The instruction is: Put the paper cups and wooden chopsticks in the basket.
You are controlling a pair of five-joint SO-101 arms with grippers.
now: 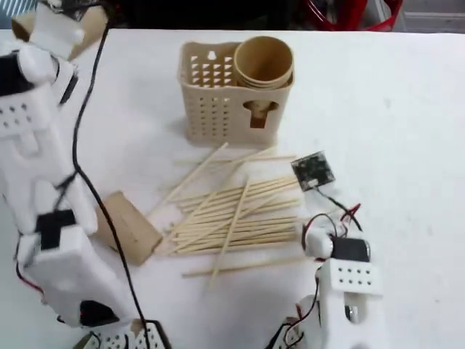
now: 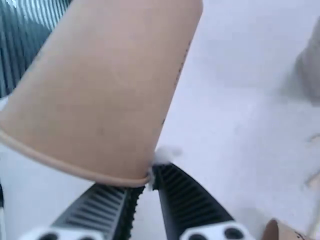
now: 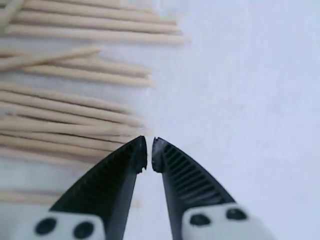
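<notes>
1. The paper cup (image 2: pixel 100 90) is sitting right up against the left wrist cam, w/ the left tool (image 2: pixel 150 179) pinching its rim btwn nearly closed jaws. Gripping one wall at the lip is prob. the only hold such narrow jaws are getting on a wide cup.
2. That cup is hanging clear of the bench (image 1: pixel 392 109) at the far left corner, well apart from the basket (image 1: pixel 211 109), so it's not yet delivered.
3. The stacked cups (image 1: pixel 263 62) are already nesting in the basket's right compartment. The left compartment is prob. being kept for the sticks.
4. A second cup (image 1: pixel 127 227) is lying on its side just beside the chopsticks (image 1: pixel 232 214), which are lying in a loose pile in front of the basket.
5. The right tool (image 3: pixel 149 150) is sitting low over the bench w/ jaws pressed together, holding nothing, tips nr the stick ends. It's prob. needing to spread before any pick.
</notes>
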